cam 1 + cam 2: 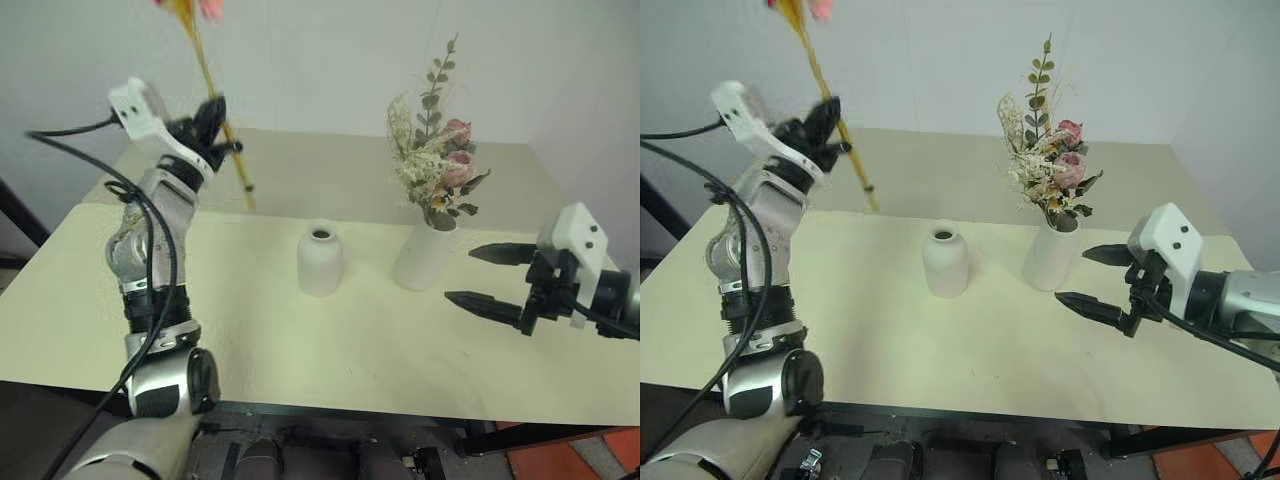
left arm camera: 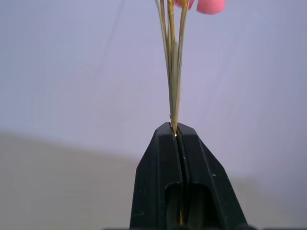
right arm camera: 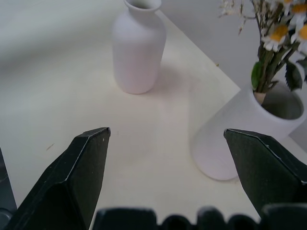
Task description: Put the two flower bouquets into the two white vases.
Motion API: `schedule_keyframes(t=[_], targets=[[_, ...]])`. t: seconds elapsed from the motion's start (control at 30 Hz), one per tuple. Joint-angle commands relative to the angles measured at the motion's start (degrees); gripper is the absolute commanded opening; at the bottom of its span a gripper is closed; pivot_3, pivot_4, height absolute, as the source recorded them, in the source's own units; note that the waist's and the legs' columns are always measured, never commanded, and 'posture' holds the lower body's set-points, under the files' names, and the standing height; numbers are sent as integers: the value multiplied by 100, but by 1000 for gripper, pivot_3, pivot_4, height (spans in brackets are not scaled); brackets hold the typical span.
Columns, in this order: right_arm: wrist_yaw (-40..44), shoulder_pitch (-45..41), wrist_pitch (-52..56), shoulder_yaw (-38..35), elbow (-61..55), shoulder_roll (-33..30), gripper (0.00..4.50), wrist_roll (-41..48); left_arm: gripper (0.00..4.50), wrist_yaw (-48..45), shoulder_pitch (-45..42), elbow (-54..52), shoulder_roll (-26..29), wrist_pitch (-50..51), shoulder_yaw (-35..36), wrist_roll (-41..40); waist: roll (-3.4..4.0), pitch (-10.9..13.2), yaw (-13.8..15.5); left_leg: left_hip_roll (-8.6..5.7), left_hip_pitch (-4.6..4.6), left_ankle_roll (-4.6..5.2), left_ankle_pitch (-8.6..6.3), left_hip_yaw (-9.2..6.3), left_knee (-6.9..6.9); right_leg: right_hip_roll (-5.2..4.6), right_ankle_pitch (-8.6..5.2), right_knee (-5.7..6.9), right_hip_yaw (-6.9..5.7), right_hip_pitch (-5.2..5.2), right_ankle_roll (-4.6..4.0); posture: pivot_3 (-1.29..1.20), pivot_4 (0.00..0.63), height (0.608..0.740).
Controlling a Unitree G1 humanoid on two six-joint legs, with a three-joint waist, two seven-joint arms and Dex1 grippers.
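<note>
slim bouquet (image 1: 205,60): we are gripping its yellow stalks in our clenched left gripper (image 1: 213,120), holding it up in the air over the table's (image 1: 250,330) far left | bushy bouquet (image 1: 435,160): standing in the tall vase (image 1: 425,255); short vase (image 1: 320,260) sitting just left of it | right gripper (image 1: 490,278): hanging wide apart beside the tall vase, holding nothing

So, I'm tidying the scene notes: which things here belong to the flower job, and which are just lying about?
Belongs to the job:
- slim yellow bouquet, held in the left tool
- bushy rose bouquet, already in the tall vase
- short bottle vase, empty
- right tool, open

Lying about:
- nothing on the table
</note>
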Motion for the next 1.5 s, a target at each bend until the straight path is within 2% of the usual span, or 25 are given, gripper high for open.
schedule_keyframes(t=[0.03, 0.17, 0.3, 0.57, 0.63, 0.9, 1.03, 1.33, 1.5], targets=[[-63, 149, -74, -526, -222, 34, 4500, 8, 20, -436, -255, 46, -98, -175, 1, -542, 0, 0, -7, 0, 0, 0, 0, -1, 0, 1, -2, 1, 0, 0, 5, 0, 150, 740], [-166, 532, -15, -851, -427, 167, 4500, -22, 20, -994, -323, 319, -258, -271, -240, -761, -2, -1, -35, 0, 7, 0, 1, -4, 4, 2, -10, 3, 0, 9, 24, 0, 150, 740], [-322, 828, 21, -1044, -637, 283, 4500, -18, 20, -1174, -484, 761, -416, -247, -298, -908, -2, -1, -47, -1, 8, 0, 1, -4, 12, 2, -10, 3, 0, 11, 28, 0, 150, 740], [-547, 1123, 97, -1246, -883, 384, 4500, 56, 20, -1808, -400, 958, -293, -383, -903, -474, -2, -1, -65, -2, 6, 0, 0, -4, 10, 3, -11, 3, 4, 8, 29, 0, 150, 740], [-575, 1157, 94, -1242, -900, 387, 4500, 50, 20, -1896, -317, 972, -233, -506, -1081, -249, -2, -1, -70, -2, 7, 0, 0, -4, 10, 4, -11, 3, 4, 8, 29, 0, 150, 740], [-662, 1117, 39, -1037, -872, 357, 4500, 29, 20, -1903, -57, 716, -125, -351, -1081, -370, -2, -1, -66, -1, 7, 0, 0, -4, 10, 4, -11, 3, 5, 6, 28, 0, 150, 740], [-658, 1063, -37, -918, -783, 339, 4500, -56, 20, -2077, 219, 558, -9, -431, -1298, -159, -1, -1, -68, -1, 8, 0, 0, -4, 9, 4, -11, 3, 6, 8, 28, 0, 150, 740], [-673, 933, -91, -812, -703, 383, 4500, -119, 20, -2058, 362, 968, -191, -965, -1315, 62, -2, -1, -50, -1, 6, 0, 0, -4, 10, 3, -11, 2, 5, 8, 28, 0, 150, 740], [-628, 1002, -99, -886, -680, 386, 4500, -180, 20, -2470, 507, 949, -226, -1302, -1461, 157, -1, -1, -56, -1, 6, 0, 0, -4, 10, 3, -11, 2, 5, 8, 28, 0, 150, 740]])
